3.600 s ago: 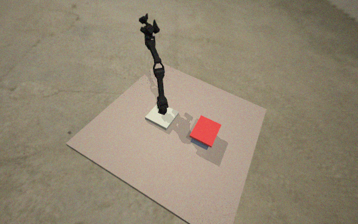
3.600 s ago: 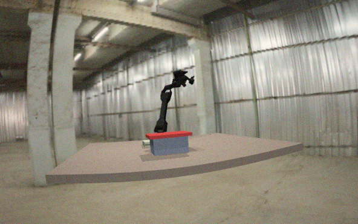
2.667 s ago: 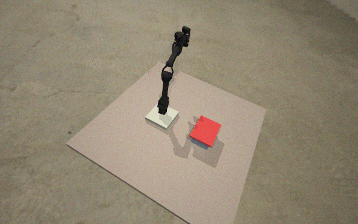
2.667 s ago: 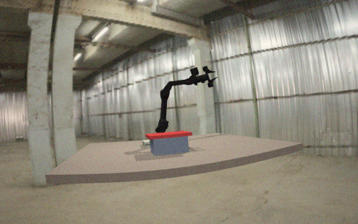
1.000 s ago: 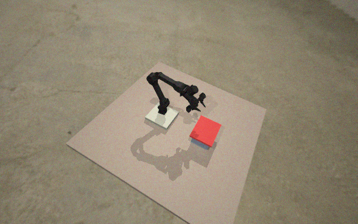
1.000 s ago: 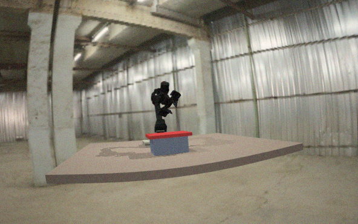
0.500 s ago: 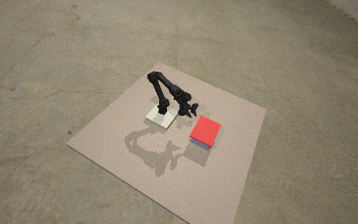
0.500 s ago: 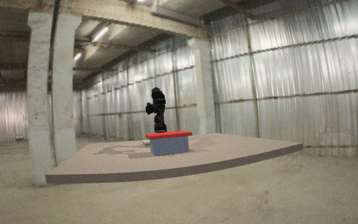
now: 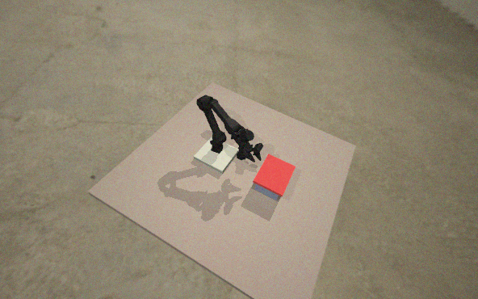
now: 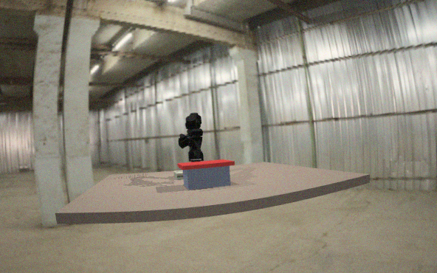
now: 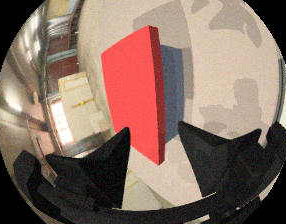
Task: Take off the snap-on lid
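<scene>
The red lid lies flat on top of the blue storage box and overhangs its walls a little. The box stands upright on the table. My gripper is open with nothing between its fingers. It is beside the lid, on the side towards the arm's base, and touches neither lid nor box. In the wrist view the lid shows beyond and between the fingertips. In the exterior view the fingers cannot be made out clearly.
The arm stands on a pale base plate, a short way from the box. Shadows of the arm and box fall on the table. The table's edges drop off to the concrete floor all around.
</scene>
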{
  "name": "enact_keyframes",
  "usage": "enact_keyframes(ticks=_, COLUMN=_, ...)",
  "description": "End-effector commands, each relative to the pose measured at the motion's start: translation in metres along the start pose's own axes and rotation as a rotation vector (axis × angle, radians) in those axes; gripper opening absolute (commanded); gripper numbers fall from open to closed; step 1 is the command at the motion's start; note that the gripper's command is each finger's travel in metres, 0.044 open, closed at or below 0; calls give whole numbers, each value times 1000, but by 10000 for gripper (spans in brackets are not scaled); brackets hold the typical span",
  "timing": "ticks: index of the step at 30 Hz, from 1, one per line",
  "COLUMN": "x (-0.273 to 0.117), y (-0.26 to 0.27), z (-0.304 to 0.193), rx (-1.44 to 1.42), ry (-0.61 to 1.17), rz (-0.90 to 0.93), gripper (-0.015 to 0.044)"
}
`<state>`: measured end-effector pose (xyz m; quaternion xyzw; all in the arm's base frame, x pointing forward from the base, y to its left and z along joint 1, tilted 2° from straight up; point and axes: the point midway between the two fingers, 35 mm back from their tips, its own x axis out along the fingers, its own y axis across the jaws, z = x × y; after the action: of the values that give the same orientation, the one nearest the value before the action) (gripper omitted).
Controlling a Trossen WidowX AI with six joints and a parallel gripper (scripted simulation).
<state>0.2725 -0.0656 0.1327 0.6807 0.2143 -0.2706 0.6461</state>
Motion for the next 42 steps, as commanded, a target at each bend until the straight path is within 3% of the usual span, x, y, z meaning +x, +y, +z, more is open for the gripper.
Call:
enact_keyframes(ticks=1, x=7, y=-2, z=0, rx=8, ry=2, rz=-10, gripper=235)
enact_keyframes(ticks=42, x=68, y=-3, z=-1, rx=9, ry=2, rz=-6, gripper=222)
